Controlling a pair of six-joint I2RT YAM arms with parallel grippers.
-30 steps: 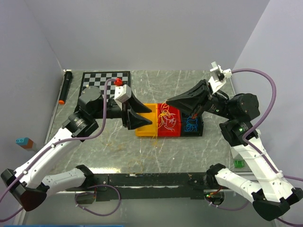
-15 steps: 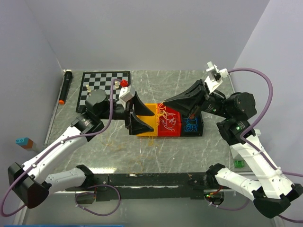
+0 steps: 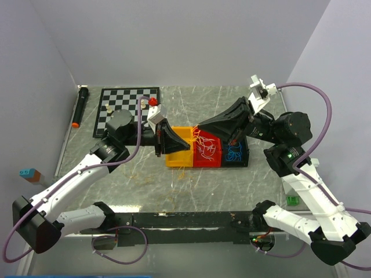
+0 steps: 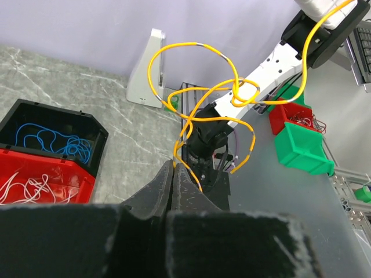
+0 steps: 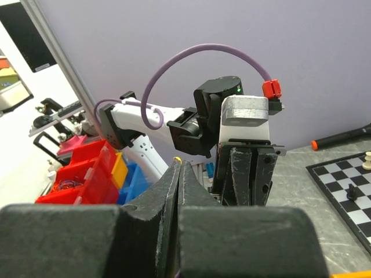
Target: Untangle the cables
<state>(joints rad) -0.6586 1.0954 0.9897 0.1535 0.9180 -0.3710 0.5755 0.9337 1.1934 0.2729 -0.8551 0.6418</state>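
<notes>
From above, the left gripper (image 3: 184, 145), gaping a second ago, now sits clamped over the yellow plastic bin (image 3: 178, 157), facing the right gripper (image 3: 202, 125). Its wrist view shows the thin curly yellow cable (image 4: 197, 46) pinched aloft, with the loops knotted (work remains). The right wrist shows closed fingers nipping a yellow fleck, apparently the same strand.

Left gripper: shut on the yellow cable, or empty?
Shut on it: the left gripper is closed, with the yellow cable looping up from between its tips.
</notes>
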